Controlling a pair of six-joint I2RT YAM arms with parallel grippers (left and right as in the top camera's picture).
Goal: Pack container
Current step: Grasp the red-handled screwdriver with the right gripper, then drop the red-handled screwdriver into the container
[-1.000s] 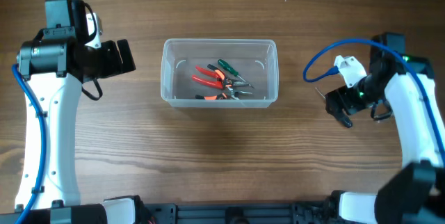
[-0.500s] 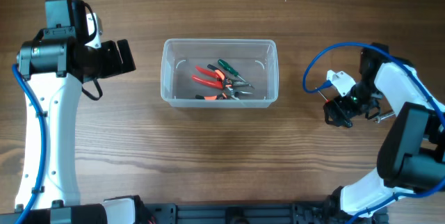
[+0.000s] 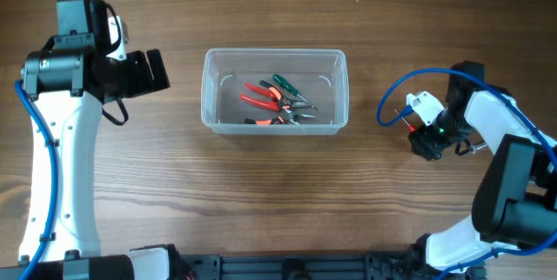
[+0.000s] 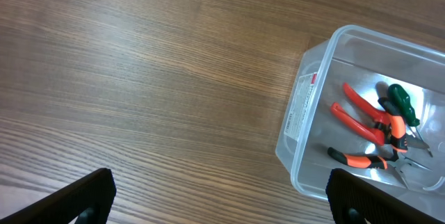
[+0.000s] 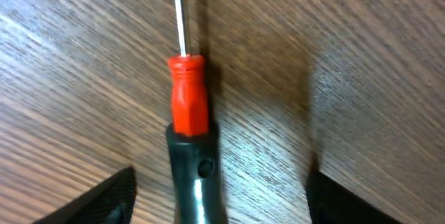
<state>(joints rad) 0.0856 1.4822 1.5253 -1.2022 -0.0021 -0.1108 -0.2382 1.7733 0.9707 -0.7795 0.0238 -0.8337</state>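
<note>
The clear plastic container [image 3: 275, 90] stands at the table's middle and holds red-handled pliers [image 3: 259, 95], a green-handled tool [image 3: 285, 85] and orange-and-black pliers [image 3: 271, 120]. It also shows at the right of the left wrist view [image 4: 361, 123]. My left gripper [image 4: 221, 200] is open and empty, left of the container [image 3: 144, 73]. My right gripper [image 5: 219, 196] is open and low over the table at the right [image 3: 426, 143]. A screwdriver [image 5: 189, 113] with a red collar, black handle and metal shaft lies between its fingers, closer to the left one.
The wooden table [image 3: 278, 193] has bare room in front of the container. A blue cable [image 3: 396, 97] loops off my right arm toward the container's right side.
My right gripper has moved down toward the table, settling over the screwdriver. The left arm and the container have not moved.
</note>
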